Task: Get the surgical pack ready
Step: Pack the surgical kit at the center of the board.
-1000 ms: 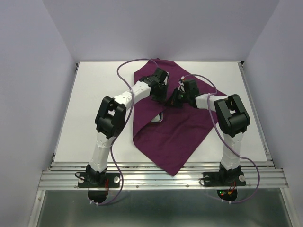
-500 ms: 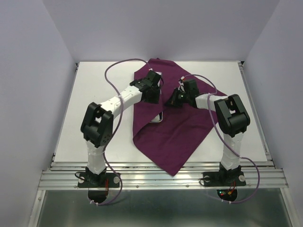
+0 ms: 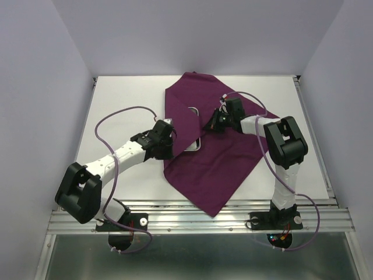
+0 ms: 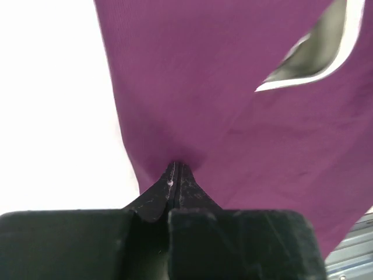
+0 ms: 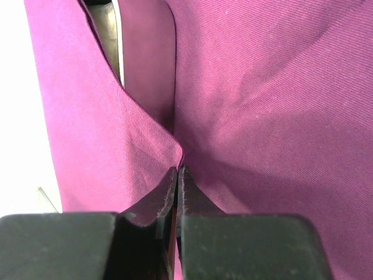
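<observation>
The left gripper [image 3: 163, 142] has swung from the far part of the cloth [image 3: 215, 169] to its left edge, shut but empty. The right gripper [image 3: 214, 122] stays clenched on a central fold. The cloth lies mid-bench [image 3: 116, 105], half covering the tray [image 3: 197, 146], so another fold seems next

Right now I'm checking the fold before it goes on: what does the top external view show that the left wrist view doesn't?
Only top external: both arms, the whole outline of the purple cloth, the right fingers on its fold. Only left wrist: the left fingers shut but empty, just over the cloth near its edge. Both: the cloth, the white table and a bare corner of the steel tray.
</observation>
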{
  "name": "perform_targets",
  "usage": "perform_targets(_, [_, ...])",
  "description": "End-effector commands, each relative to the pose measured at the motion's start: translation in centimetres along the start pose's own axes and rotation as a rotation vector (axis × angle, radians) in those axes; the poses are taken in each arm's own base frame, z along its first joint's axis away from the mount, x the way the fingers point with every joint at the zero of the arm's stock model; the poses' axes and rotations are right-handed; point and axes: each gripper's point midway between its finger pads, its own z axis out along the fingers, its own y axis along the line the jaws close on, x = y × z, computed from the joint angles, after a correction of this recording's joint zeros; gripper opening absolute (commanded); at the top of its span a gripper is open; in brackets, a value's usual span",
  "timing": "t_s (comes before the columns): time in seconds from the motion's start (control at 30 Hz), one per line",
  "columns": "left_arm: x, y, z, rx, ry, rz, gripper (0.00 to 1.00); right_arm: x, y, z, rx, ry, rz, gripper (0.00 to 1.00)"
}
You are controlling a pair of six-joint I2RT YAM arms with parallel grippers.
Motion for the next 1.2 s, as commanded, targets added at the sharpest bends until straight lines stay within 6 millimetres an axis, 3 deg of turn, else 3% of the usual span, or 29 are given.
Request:
perform_targets(0.0, [1.7, 0.1, 1.0, 0.027, 0.01, -0.087, 0.0, -0.6, 0.1, 0.3, -0.007, -0.023, -0.044, 0.01])
perform_targets(0.17, [4.1, 2.1, 3.3, -0.057, 0.047, -0.156, 0.0, -0.7, 0.1, 0.2, -0.007, -0.025, -0.043, 0.01])
perform_targets(0.5, [7.4, 2.1, 6.2, -0.032, 0.156, -0.152, 0.0, -0.5, 0.1, 0.1, -0.006, -0.024, -0.044, 0.01])
perform_targets(0.57, [7.3, 2.1, 5.7, -0.034, 0.161, -0.152, 0.0, -0.5, 0.2, 0.0, -0.008, -0.024, -0.045, 0.01])
perform_targets(0.67, [6.1, 1.9, 3.3, -0.027, 0.108, -0.187, 0.0, -0.5, 0.3, -0.2, -0.01, -0.026, -0.049, 0.01])
perform_targets(0.83, [5.3, 4.0, 0.1, -0.117, 0.023, -0.236, 0.0, -0.5, 0.3, -0.3, -0.01, -0.027, -0.052, 0.01])
perform_targets(1.0, [6.1, 4.6, 0.2, -0.129, 0.035, -0.234, 0.0, -0.6, 0.4, -0.3, -0.012, -0.027, -0.053, 0.01])
perform_targets(1.17, [5.2, 4.2, 0.9, -0.13, 0.018, -0.224, 0.0, -0.5, 0.4, -0.3, -0.013, -0.026, -0.05, 0.01])
